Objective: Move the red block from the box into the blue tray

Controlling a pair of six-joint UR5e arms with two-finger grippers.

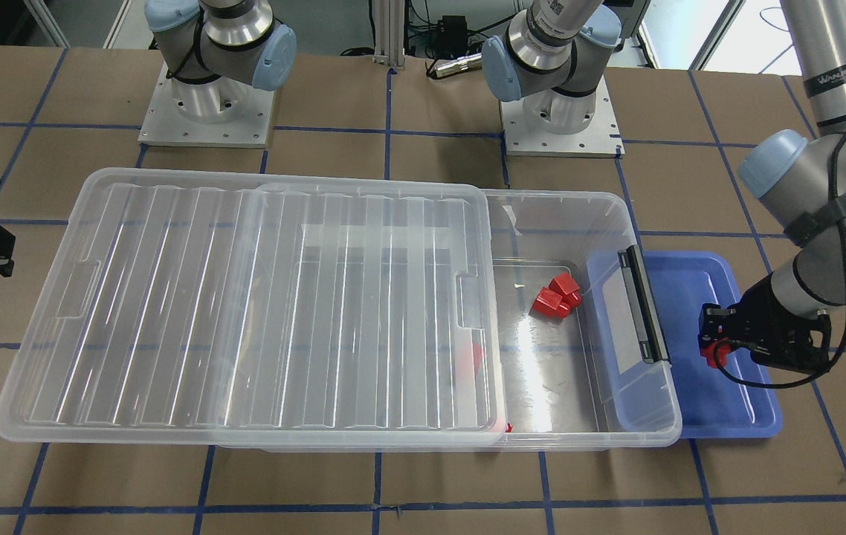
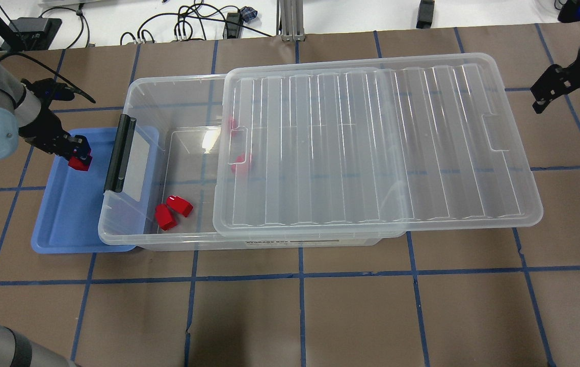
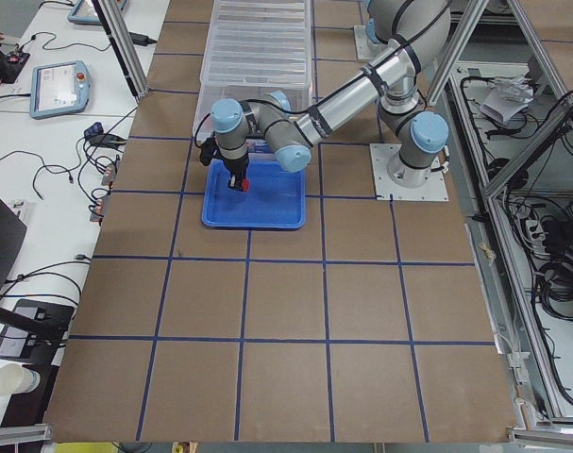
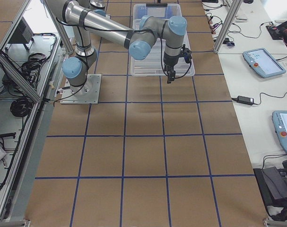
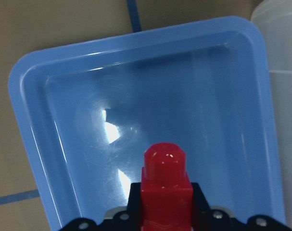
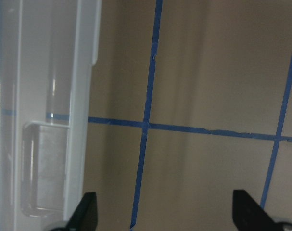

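Observation:
My left gripper [image 2: 77, 153] is opening on a red block [image 2: 80, 162] and letting it go over the blue tray [image 2: 63, 219], near its far end. The left wrist view shows the block [image 5: 165, 190] between the jaws above the tray floor [image 5: 150, 106]. The box [image 2: 178, 148] lies beside the tray, its black handle [image 2: 118, 153] toward it and its ribbed lid [image 2: 371, 142] slid aside. Two red blocks [image 2: 173, 210] lie in the open end; two more show dimly under the lid edge [image 2: 239, 160]. My right gripper [image 2: 557, 89] is open and empty, off the lid's far end.
The table is brown board with blue tape lines. The two arm bases [image 1: 207, 104] stand behind the box in the front view. The right wrist view shows the lid's edge [image 6: 81, 106] beside bare table.

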